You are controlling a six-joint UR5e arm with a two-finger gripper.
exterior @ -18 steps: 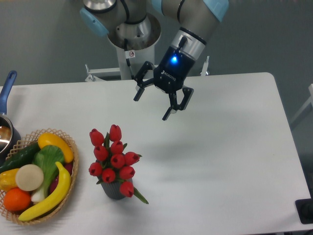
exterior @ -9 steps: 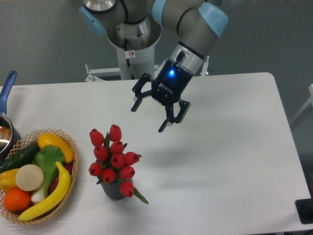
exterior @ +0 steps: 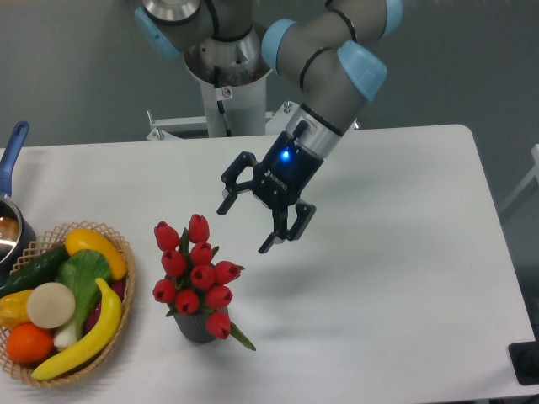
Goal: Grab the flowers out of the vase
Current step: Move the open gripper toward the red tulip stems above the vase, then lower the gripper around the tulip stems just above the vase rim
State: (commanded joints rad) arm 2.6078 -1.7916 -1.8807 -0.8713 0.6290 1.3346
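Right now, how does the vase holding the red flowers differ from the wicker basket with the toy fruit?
The vase is dark grey with ribbed sides; the basket is tan woven wicker. The vase is narrow and upright, while the basket is wide and shallow. The vase holds one bunch of flowers rising well above its rim; the basket holds toy fruit and vegetables lying across it. Both stand on the white table, apart from the open gripper.

Wicker basket (exterior: 126,282) of toy produce; possibly a saucepan (exterior: 10,220) behind.

Red blooms, grey vase, white table
Flowers (exterior: 195,273) red with green leaves; vase (exterior: 197,326) dark grey; table (exterior: 396,252) white; gripper (exterior: 245,225) black.
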